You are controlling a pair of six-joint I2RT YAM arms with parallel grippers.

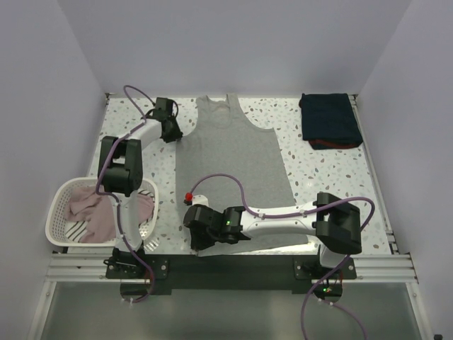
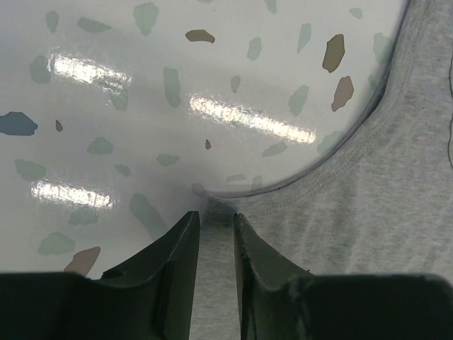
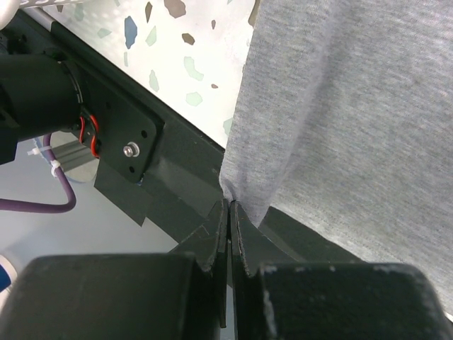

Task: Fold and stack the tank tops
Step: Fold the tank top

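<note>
Grey top (image 1: 233,163): spread flat, front up, at the centre of the table (image 1: 318,177). The neck points to the upper edge of the top view and the hem to the lower edge.

Left gripper (image 2: 216,221): positioned at the top's left armhole, in the upper left-centre of the top view. In the left wrist view the jaws stand narrowly apart. The armhole edge lies in the gap at the tips, and the cloth is slightly puckered there. The jaws do not clamp the cloth yet.

Right gripper (image 3: 230,209): positioned at the lower left corner of the hem, low in the top view and left of centre. In the right wrist view the jaws are closed, with the hem corner pinched between them. The corner is raised over the dark rail (image 3: 177,177) at the near table edge.

Navy top (image 1: 329,120): folded, at the upper right of the table, well apart from the grey top.

Pinkish tops (image 1: 92,216): crumpled inside the white basket (image 1: 55,212) at the lower left, beside the left arm base.
</note>
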